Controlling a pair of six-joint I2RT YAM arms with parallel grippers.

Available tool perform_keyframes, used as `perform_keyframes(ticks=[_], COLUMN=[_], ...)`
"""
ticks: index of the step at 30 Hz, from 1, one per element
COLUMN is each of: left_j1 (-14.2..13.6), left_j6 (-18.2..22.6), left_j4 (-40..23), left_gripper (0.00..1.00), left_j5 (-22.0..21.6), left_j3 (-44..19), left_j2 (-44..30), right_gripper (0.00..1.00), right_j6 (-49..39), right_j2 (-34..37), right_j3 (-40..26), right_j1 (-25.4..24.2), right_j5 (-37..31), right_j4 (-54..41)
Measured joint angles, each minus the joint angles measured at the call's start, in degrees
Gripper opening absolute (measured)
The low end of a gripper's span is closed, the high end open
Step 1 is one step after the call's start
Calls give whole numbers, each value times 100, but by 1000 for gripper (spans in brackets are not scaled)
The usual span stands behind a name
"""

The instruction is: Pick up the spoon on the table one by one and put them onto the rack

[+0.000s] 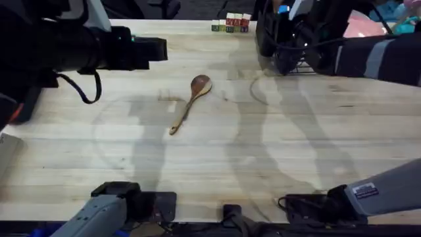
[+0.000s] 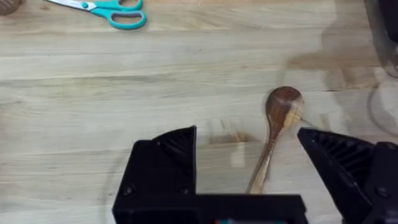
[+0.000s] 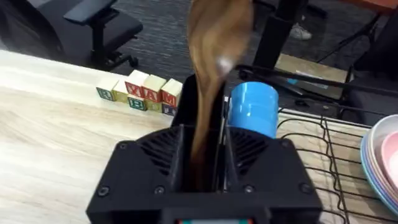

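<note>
While one spoon lies loose and the other has just been released, the scene reads as follows.

Loose spoon: a wooden spoon (image 1: pixel 190 101) lies flat near the middle of the surface (image 1: pixel 263 158), touching nothing else.
Long axis: in the overhead view it runs on a diagonal, bowl toward the far right, handle tip toward the near left.
Left tool: the left tool (image 2: pixel 249 180) hangs above this spoon with its fingers spread wide; the handle shows in the gap between them and the bowl lies beyond the tips.
Released spoon: a darker brown spoon (image 3: pixel 214 68) has just been released, its handle still between the fingers of the right tool (image 3: pixel 202 165); its bowl points away from the tool, out past the fingertips.
Right tool position: at the far right, over the rack (image 3: pixel 323 155).
Rack: black wire, with a blue cup (image 3: pixel 252 109) and stacked pale plates (image 3: pixel 382 165) in it.
Surface: pale wood planks with fine grain, marked with faint rings.
Other things: teal-handled scissors (image 2: pixel 106 9) lie well apart from the loose spoon; a row of lettered blocks (image 1: pixel 230 23) sits at the far edge.
Room: dark carpet and an office chair (image 3: pixel 93 28) beyond the far edge.
</note>
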State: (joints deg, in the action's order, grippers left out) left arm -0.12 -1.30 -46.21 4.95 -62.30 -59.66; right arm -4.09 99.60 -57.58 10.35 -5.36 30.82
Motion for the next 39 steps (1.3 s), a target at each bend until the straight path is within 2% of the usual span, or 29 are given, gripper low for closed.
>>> perform_keyframes(ticks=[3, 11, 19, 21, 23, 24, 31, 39], left_j1=[0, 0, -2, -1, 0, 0, 0, 0], left_j6=[0, 0, -2, 0, 0, 0, 0, -2], left_j4=[30, 32, 35, 35, 39, 35, 30, -3], left_gripper=[996, 996, 996, 996, 996, 996, 995, 996], left_j5=[0, 0, 0, 0, 0, 0, 0, 63], left_j3=[0, 0, 0, 0, 0, 0, 0, 0], left_j2=[0, 0, -2, -2, 0, 0, 0, -2], right_gripper=[426, 469, 618, 709, 957, 984, 993, 993], right_j6=[-22, -22, -176, -250, -351, -369, -411, -414], right_j2=[0, -395, -1448, -1726, -2012, -2159, -3273, -4364], right_j3=[0, -2, -17, -17, -20, -20, -22, -22], right_j1=[48, 144, 400, 473, 535, 561, 603, 603], right_j5=[0, 0, 0, 1, 2, 1, 0, 0], right_j4=[-1, -290, -2139, -2698, -3192, -3395, -4660, -5679])
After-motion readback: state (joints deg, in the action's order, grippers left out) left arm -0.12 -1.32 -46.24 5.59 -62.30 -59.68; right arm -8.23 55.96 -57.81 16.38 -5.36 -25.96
